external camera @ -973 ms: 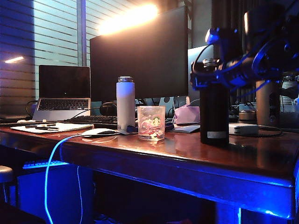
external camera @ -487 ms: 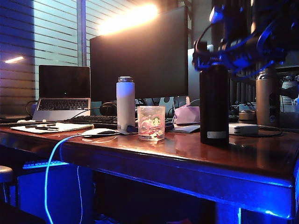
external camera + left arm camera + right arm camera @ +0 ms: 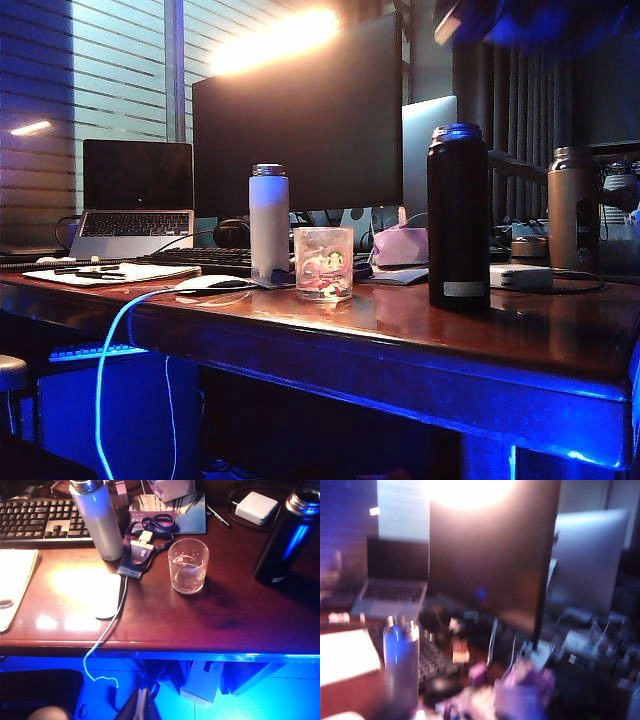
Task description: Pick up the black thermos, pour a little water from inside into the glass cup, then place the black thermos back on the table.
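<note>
Your right arm had lifted clear of the thermos (image 3: 458, 215) since a second earlier. The cup (image 3: 323, 263) sat left of it on the surface (image 3: 420, 330); its contents were unclear. The left gripper was shut, but you couldn't tell the right one's state.

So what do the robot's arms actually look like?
Little shows. The right arm, at the exterior view's top edge above the black thermos, is a dark bulky shape lit blue with one pale patch; the right gripper can't be made out. The left gripper shows only as dark narrow fingers at the bottom of its wrist view.
</note>
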### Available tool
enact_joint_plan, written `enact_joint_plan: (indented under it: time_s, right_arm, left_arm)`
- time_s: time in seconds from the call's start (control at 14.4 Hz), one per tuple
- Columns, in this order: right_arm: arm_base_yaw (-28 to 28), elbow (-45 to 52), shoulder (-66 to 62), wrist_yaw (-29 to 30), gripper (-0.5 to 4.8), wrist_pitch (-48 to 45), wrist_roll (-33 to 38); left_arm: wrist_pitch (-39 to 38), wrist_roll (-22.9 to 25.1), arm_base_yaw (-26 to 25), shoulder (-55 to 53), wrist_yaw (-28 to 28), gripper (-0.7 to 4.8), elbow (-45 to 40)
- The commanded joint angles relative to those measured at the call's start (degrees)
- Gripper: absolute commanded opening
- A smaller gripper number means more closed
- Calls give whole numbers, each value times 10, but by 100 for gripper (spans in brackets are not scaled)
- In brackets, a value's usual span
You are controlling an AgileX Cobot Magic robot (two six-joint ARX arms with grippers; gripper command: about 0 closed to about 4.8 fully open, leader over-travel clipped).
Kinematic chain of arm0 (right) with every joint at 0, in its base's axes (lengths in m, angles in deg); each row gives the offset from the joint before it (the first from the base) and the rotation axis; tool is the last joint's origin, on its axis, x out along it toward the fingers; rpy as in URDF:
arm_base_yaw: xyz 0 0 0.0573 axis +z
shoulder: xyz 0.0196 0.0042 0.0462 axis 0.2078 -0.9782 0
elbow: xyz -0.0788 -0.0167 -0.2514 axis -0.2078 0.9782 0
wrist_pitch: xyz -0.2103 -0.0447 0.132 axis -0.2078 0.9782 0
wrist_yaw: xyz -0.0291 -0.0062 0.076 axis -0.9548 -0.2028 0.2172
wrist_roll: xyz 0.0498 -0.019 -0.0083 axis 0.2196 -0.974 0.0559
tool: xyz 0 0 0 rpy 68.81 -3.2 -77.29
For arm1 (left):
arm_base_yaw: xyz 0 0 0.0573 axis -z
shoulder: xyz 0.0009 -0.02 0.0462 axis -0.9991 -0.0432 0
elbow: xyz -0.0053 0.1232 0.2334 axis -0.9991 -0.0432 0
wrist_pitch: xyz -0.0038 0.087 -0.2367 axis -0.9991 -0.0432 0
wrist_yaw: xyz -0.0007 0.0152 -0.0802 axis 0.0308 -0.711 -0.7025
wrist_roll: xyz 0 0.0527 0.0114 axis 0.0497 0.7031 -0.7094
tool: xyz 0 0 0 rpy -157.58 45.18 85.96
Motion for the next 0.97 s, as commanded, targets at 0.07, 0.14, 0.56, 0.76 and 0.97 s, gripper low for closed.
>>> enact_joint_plan:
  time_s: [0.07, 0.14, 0.56, 0.76, 0.97]
  right_arm:
    - [0, -2, 96, -11, -1, 83, -1]
    - [0, -2, 134, -16, -1, 129, -1]
    - [-14, 175, 436, -125, -1, 331, -10]
    - [-70, 316, 566, -72, -1, 329, 5]
    - [-123, 396, 652, -63, -1, 382, 38]
  left_arm:
    - [4, -1, 0, 2, -2, 22, 3]
    - [4, -1, 0, 2, -2, 22, 3]
    - [4, -1, 0, 2, -2, 22, 3]
    - [4, -1, 0, 2, -2, 22, 3]
    - [4, -1, 0, 2, -2, 22, 3]
